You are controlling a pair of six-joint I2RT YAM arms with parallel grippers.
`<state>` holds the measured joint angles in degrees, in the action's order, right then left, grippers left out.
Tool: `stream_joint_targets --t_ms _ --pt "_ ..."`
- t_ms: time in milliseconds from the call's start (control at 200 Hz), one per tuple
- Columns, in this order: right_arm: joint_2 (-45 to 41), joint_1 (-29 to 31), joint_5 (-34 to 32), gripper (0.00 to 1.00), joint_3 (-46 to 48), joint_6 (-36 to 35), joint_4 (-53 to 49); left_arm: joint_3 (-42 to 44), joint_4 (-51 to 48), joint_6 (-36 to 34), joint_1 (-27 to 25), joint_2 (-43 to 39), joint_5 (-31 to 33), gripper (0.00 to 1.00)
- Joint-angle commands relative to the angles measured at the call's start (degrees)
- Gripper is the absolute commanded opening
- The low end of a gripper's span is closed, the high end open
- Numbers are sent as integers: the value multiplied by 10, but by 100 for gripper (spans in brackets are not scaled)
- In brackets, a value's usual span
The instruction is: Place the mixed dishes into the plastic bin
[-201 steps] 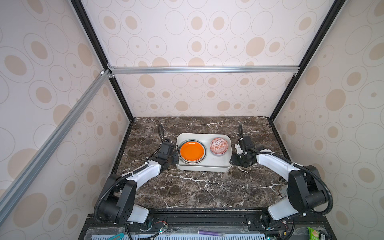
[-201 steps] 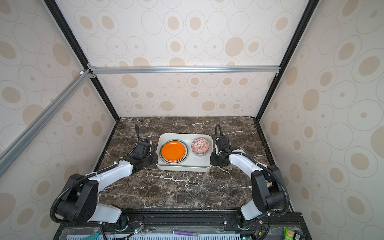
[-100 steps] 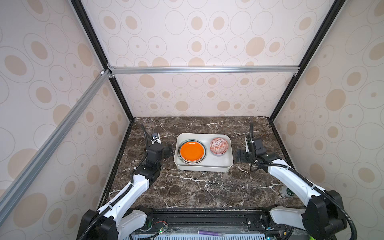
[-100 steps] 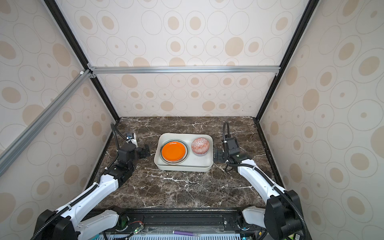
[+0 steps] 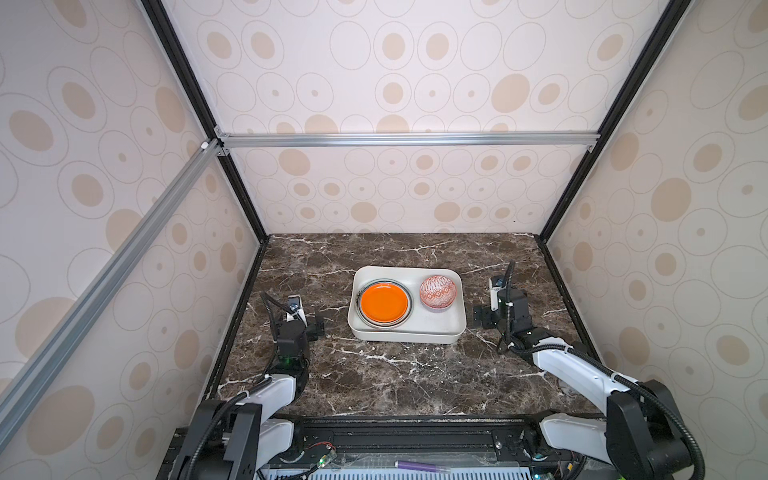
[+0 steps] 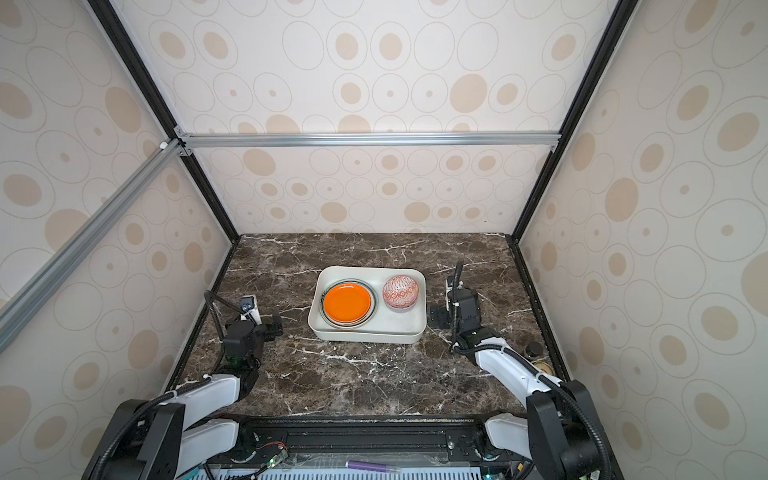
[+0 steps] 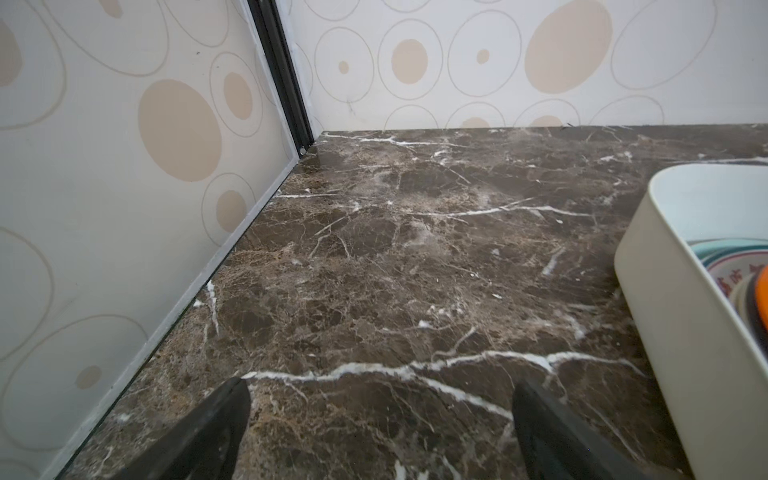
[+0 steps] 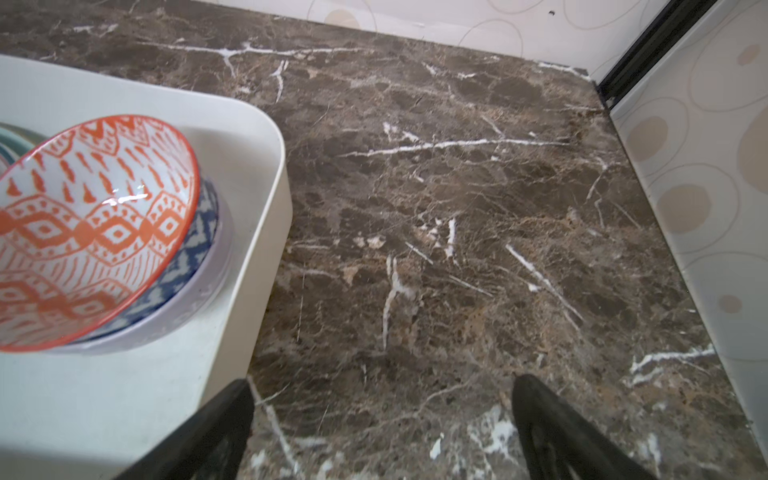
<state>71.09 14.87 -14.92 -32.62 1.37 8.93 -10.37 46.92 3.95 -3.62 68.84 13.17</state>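
plate stack (image 7: 731, 262), orange plate (image 5: 383, 306) on top, + red-white bowl (image 5: 437, 293), all in bin (image 5: 405, 337) | left gripper (image 7: 381, 386) & right gripper (image 8: 383, 380) open, empty, flanking bin | prob. ceramic: stiff, slick, fragile; grab by rim

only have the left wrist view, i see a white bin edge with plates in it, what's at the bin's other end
observer: A red-and-white patterned small bowl sits in the right end of the shallow white plastic bin.
operator: alone or stacked
observer: Stacked: the right wrist view shows it tilted inside a lavender bowl with blue pattern.
operator: where's the right end effector
observer: The right end effector is open and empty, beside the bin's right wall.
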Motion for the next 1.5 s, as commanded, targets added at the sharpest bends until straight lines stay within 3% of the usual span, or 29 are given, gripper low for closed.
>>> stream_joint_targets --t_ms 0,210,290,540,1490 --pt "20 -29 5 100 21 -33 99 -7 134 -9 29 54 -59 99" --pt "82 -71 39 100 58 -42 236 -51 178 -2 50 136 -98 99" --pt "108 -80 57 100 59 -49 268 -26 274 4 56 177 -125 99" --pt "176 -125 118 100 86 -22 380 -32 293 -16 49 215 -146 99" --pt "170 -126 121 100 81 -26 359 -29 295 -21 42 212 -136 99"
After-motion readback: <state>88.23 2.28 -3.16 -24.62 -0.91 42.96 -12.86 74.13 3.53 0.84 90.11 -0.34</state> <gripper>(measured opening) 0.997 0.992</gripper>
